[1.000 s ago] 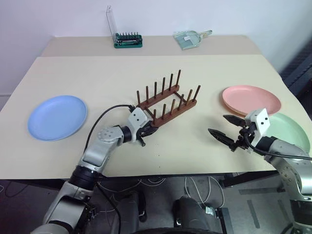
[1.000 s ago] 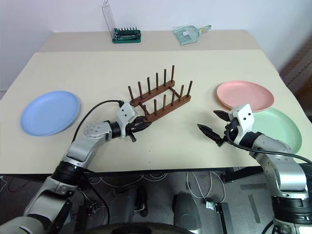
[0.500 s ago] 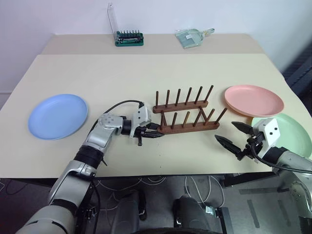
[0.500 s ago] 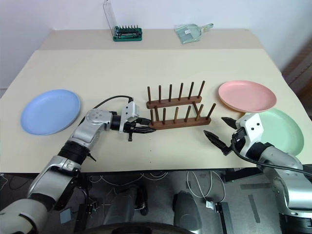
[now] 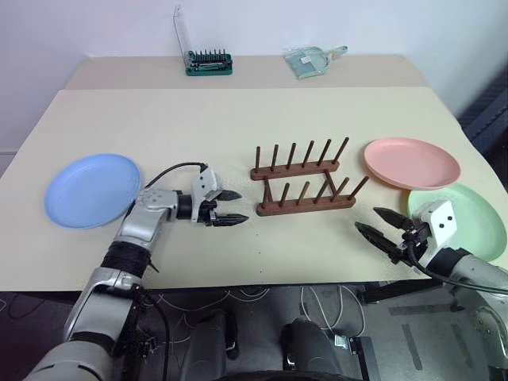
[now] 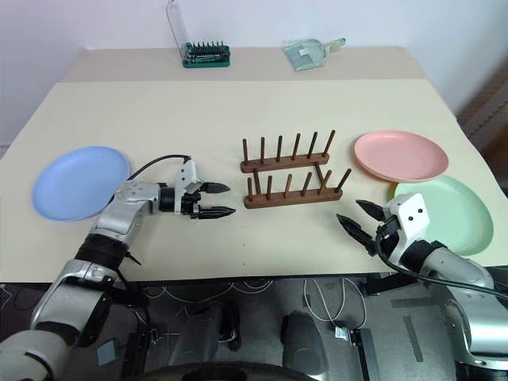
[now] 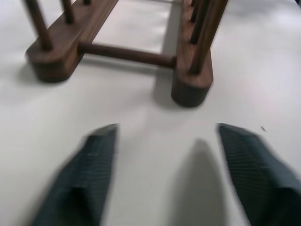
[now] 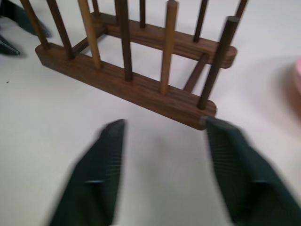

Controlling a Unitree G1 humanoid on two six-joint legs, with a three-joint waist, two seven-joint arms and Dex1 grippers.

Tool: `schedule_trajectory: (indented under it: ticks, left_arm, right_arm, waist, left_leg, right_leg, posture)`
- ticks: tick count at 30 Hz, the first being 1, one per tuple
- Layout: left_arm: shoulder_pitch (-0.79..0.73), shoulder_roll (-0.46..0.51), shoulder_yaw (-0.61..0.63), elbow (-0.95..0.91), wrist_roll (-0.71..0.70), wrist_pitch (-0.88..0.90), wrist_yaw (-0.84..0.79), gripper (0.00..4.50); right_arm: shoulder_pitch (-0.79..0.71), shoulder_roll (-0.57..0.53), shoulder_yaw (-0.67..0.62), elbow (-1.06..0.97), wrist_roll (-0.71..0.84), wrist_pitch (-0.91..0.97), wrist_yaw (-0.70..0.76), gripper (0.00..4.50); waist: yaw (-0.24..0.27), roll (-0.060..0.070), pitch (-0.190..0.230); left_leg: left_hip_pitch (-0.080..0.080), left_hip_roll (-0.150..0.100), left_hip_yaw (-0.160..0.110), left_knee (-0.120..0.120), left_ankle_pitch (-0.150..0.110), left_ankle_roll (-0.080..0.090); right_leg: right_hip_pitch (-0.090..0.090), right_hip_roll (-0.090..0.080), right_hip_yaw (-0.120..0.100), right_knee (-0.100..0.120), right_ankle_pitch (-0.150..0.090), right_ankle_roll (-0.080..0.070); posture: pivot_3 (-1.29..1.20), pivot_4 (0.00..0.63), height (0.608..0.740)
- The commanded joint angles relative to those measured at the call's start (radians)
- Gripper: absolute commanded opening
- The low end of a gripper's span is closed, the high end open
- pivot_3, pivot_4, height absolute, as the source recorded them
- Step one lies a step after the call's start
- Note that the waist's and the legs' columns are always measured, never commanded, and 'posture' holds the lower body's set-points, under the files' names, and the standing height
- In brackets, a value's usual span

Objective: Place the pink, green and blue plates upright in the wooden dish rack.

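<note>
My left gripper and right gripper gape empty beside the rack mid-table; pink plate and green plate right edge, blue plate left. A careless reach could knock the rack askew.

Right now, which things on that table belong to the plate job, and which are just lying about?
For the job:
- blue plate
- pink plate
- green plate
- wooden dish rack, no plates in it

Just lying about:
- green case of screwdriver bits, far edge
- clear packet beside it
</note>
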Motion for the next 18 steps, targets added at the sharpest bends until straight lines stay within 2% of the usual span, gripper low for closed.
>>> schedule_trajectory:
  ticks: [1, 2, 3, 4, 9, 18]
  left_arm:
    - [0.057, 0.031, -0.004, -0.175, -0.061, 0.092, -0.048, 1.4]
    - [0.066, 0.032, -0.012, -0.203, -0.061, 0.109, -0.046, 0.79]
    - [0.07, 0.026, -0.025, -0.227, -0.057, 0.129, -0.036, 0.29]
    - [0.074, 0.014, -0.044, -0.247, -0.043, 0.136, -0.024, 0.01]
    - [0.074, -0.053, -0.097, -0.271, -0.001, 0.122, 0.041, 0.01]
    - [0.043, -0.14, -0.096, -0.156, 0.117, 0.037, 0.271, 0.01]
  right_arm:
    - [-0.034, -0.038, 0.048, 0.043, -0.063, 0.004, -0.003, 0.82]
    - [-0.042, -0.04, 0.059, 0.048, -0.071, 0.002, -0.002, 0.25]
    - [-0.055, -0.041, 0.069, 0.057, -0.084, -0.001, -0.007, 0.0]
    - [-0.07, -0.042, 0.082, 0.068, -0.097, 0.004, -0.012, 0.0]
    - [-0.131, -0.032, 0.147, 0.123, -0.171, 0.0, -0.044, 0.0]
    - [-0.288, 0.027, 0.258, 0.298, -0.312, -0.054, -0.127, 0.0]
  waist:
    - [0.002, 0.0, 0.0]
    - [0.007, 0.0, 0.0]
    - [0.009, 0.0, 0.0]
    - [0.01, 0.0, 0.0]
    - [0.008, 0.0, 0.0]
    - [0.004, 0.0, 0.0]
  left_leg:
    - [0.0, 0.0, 0.0, 0.0, 0.0, 0.0]
    - [0.0, 0.0, 0.0, 0.0, 0.0, 0.0]
    - [0.0, 0.0, 0.0, 0.0, 0.0, -0.001]
    - [0.0, 0.0, -0.001, 0.0, 0.0, -0.001]
    - [0.0, -0.001, 0.0, 0.001, 0.0, 0.0]
    - [0.001, 0.0, 0.0, 0.001, 0.001, -0.001]
  right_leg:
    - [0.0, 0.0, 0.0, 0.0, 0.0, 0.0]
    - [0.0, 0.0, 0.0, 0.0, 0.0, 0.0]
    - [0.0, 0.0, -0.001, 0.0, 0.0, 0.0]
    - [-0.002, 0.0, -0.001, 0.0, 0.0, 0.0]
    - [0.001, 0.0, -0.001, 0.0, 0.0, 0.0]
    - [0.001, 0.001, 0.0, 0.001, 0.0, 0.0]
  posture:
    - [0.0, 0.15, 0.732]
    - [0.0, 0.15, 0.732]
    - [0.0, 0.15, 0.732]
    - [0.0, 0.15, 0.732]
    - [0.0, 0.15, 0.732]
    - [0.0, 0.15, 0.732]
